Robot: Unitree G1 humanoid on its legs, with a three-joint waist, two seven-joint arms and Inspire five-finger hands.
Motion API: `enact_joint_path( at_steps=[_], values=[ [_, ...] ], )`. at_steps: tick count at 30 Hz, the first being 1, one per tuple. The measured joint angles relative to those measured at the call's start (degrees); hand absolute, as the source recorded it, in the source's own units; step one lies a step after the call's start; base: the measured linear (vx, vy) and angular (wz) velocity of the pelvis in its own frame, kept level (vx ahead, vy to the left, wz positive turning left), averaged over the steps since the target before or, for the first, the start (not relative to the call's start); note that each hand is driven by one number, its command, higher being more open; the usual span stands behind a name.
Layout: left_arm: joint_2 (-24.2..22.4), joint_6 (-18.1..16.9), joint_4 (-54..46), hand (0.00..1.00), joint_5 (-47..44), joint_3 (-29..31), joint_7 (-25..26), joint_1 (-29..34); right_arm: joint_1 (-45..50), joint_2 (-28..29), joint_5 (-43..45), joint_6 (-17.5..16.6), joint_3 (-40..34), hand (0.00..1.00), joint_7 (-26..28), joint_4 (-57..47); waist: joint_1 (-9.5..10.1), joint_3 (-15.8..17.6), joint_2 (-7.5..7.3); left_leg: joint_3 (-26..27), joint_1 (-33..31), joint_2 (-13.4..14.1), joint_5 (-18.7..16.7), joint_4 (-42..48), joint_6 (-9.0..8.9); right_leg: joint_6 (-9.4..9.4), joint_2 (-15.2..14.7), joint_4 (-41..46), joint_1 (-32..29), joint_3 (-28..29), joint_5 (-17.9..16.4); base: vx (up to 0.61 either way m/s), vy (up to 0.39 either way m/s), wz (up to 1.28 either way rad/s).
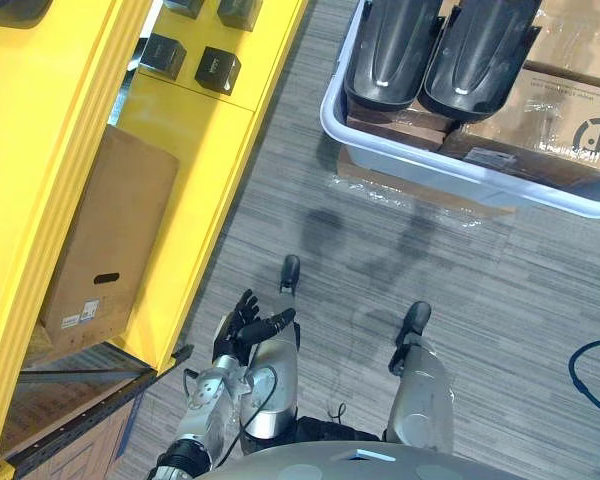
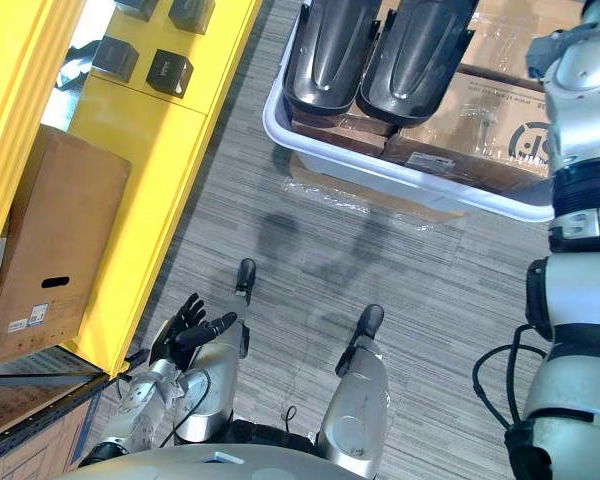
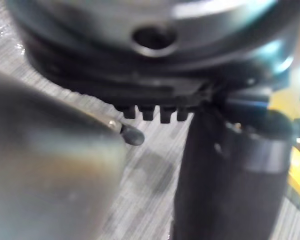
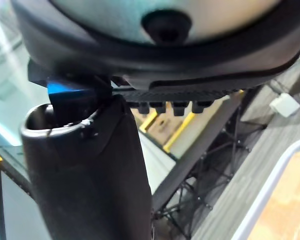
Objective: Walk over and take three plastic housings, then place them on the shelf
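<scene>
Dark housings point(image 1: 392, 55) sit in the tub point(image 1: 330, 115) ahead, well apart from my empty left hand point(image 1: 238, 330), fingers loosely spread, so reaching before walking closer could make me overbalance or fumble the grasp.

A grey streaked carpet floor point(image 1: 380, 260) runs alongside a bright yellow shelving unit point(image 1: 195, 150) on the left, whose lower bay holds a tall brown cardboard box with a hand slot point(image 1: 105, 240) and whose upper ledge carries small black cube-shaped boxes point(image 1: 217, 69).
</scene>
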Motion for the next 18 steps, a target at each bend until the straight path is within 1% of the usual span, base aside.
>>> enact_joint_path(
  at_steps=[2,5,7,9,13,14,16,18],
  values=[
    [0.15,0.01,0.06,1.0,-0.05,0.32,0.04,0.0,-0.29,1.7,-0.03,0.25,0.07,1.0,0.83,1.47,0.5,-0.08,-0.38,-0.16,-0.18,0.0,0.32,-0.17,-0.03,-0.2,-0.25,1.56,-0.82,-0.13,-0.78,-0.03,-0.053,0.08],
    [0.13,-0.12,0.08,1.0,-0.04,0.27,0.11,0.0,-0.32,3.7,-0.03,1.21,0.56,1.0,1.94,3.65,0.77,-0.1,-0.4,-1.15,-0.63,-0.17,0.53,-0.18,-0.18,-0.04,-0.54,2.4,-0.91,-0.87,-1.39,-0.02,-0.044,0.16],
    [0.14,-0.58,0.06,1.0,-0.03,0.28,0.14,-0.02,-0.34,4.0,-0.03,1.89,1.12,1.0,2.09,4.19,0.92,-0.11,-0.39,-1.82,-1.8,-0.24,0.91,-0.17,-0.19,-0.01,-0.65,3.11,-1.84,-1.34,-1.67,-0.02,-0.052,0.17],
    [0.14,-1.33,0.0,1.0,-0.11,0.3,0.55,-0.1,-0.35,4.27,-0.04,2.45,2.08,1.0,2.73,6.12,1.8,-0.11,-0.39,-2.22,-2.45,-0.35,1.13,-0.17,-0.18,-0.02,-0.81,3.45,-2.51,-1.44,-1.73,0.0,-0.058,0.05],
    [0.2,-1.53,0.11,1.0,-0.1,0.3,1.06,-0.1,-0.35,5.3,-0.47,3.76,3.25,1.0,3.18,8.01,2.07,-0.12,-0.38,-2.54,-2.51,-1.08,1.24,-0.17,-0.04,0.21,-1.69,4.24,-2.53,-1.68,-2.21,0.01,-0.04,0.09],
    [0.29,-1.54,0.11,1.0,-0.11,0.3,1.06,-0.11,-0.35,5.3,-2.07,4.58,3.71,1.0,3.2,8.21,2.18,-0.12,-0.37,-2.71,-2.71,-1.08,1.25,-0.17,-0.04,0.22,-1.69,4.24,-2.56,-1.9,-2.26,-0.01,-0.047,0.11],
    [0.57,-1.5,0.21,1.0,-0.11,0.28,1.01,-0.11,-0.35,5.3,-2.33,5.25,4.04,1.0,3.21,8.24,2.06,-0.13,-0.35,-3.2,-3.3,-1.05,1.31,-0.17,-0.09,0.2,-1.68,4.29,-2.64,-2.64,-2.38,-0.02,-0.047,0.12],
    [0.66,-1.52,0.2,1.0,-0.11,0.28,1.02,-0.14,-0.34,5.31,-2.35,7.4,4.23,1.0,4.04,8.44,2.16,-0.14,-0.35,-3.24,-3.56,-1.04,1.34,-0.17,-0.08,0.19,-1.69,4.35,-2.88,-2.73,-2.39,-0.02,-0.049,0.04]
  ],
)
